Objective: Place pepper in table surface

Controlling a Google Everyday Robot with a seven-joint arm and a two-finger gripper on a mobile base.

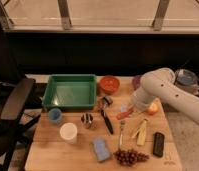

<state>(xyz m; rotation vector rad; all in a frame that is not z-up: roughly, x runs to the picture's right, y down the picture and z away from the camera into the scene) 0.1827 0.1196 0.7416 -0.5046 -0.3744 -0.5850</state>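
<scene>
One pepper hangs over crowded table surface from the gripper, whose state is unclear.

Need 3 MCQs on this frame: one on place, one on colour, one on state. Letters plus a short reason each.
1. Where is the pepper?
A. in the green tray
B. above the table surface, right of the black-handled tool
C. in the red bowl

2. What colour is the tray?
A. green
B. blue
C. white

3. How does the white cup stand?
A. tipped on its side
B. upside down in the tray
C. upright on the table

Answers:
1 B: the orange-red pepper hangs from the claw above the wood, beside the tool.
2 A: its walls and floor are green.
3 C: its round open mouth faces up, near the front left of the table.
</scene>
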